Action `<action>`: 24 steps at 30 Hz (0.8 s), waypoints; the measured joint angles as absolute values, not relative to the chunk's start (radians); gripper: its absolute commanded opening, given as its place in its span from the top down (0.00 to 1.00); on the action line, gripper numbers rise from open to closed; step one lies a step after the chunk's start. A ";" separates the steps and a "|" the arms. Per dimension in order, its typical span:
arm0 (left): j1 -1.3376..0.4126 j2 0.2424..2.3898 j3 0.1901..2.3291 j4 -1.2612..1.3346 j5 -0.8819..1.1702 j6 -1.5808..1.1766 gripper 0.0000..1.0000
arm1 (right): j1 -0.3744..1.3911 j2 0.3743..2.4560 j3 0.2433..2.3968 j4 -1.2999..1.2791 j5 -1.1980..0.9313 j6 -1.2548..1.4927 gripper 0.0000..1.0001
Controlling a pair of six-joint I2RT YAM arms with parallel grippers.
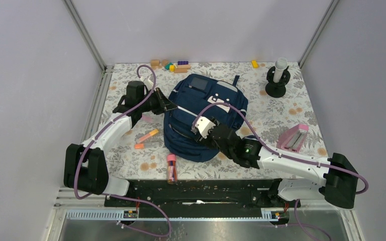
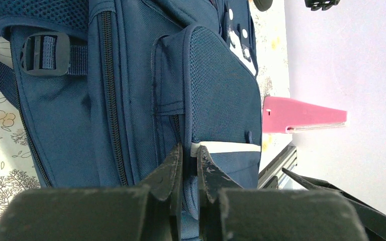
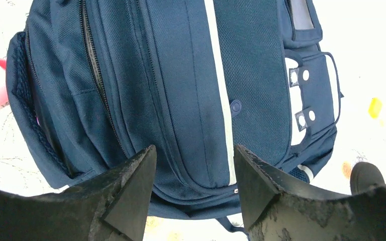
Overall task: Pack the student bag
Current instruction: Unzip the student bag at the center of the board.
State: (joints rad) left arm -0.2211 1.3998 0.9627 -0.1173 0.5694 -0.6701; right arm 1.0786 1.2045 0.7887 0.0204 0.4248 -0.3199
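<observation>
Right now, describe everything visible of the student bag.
The student bag is navy fabric with mesh panels, zipped pockets, white patches, a pale stripe and a buckled strap. It lies front-up in the middle of the floral table. The left gripper pinches a pocket edge; the right gripper hangs open over it.

We are counting in the top view: one student bag (image 1: 206, 118), centre; one black stand (image 1: 276, 86), upper right; one pink case (image 1: 294, 138), right; two orange pieces, the longer (image 1: 149, 135) and the shorter (image 1: 139, 146), left; one pink-capped tube (image 1: 171, 168), lower centre; one lone yellow block (image 1: 255, 64), top; block cluster (image 1: 171, 65), uncountable.
</observation>
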 measured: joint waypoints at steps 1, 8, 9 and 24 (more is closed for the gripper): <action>-0.221 1.400 0.963 -0.119 0.569 -0.669 1.00 | 1.079 1.207 0.788 0.018 0.421 -0.325 0.35; -0.221 1.400 0.969 -0.130 0.569 -0.659 1.00 | 1.095 1.228 0.788 0.023 0.390 -0.348 0.29; -0.221 1.400 0.969 -0.130 0.569 -0.659 1.00 | 1.103 1.229 0.788 0.029 0.387 -0.353 0.29; -0.221 1.402 0.976 -0.141 0.569 -0.650 1.00 | 1.160 1.412 0.821 0.108 0.544 -0.397 0.28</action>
State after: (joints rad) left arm -0.2211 1.4021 0.9756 -0.1413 0.5694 -0.6502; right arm 1.1599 1.4124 0.8211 0.1078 0.5438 -0.3965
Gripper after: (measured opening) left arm 0.065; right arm 0.722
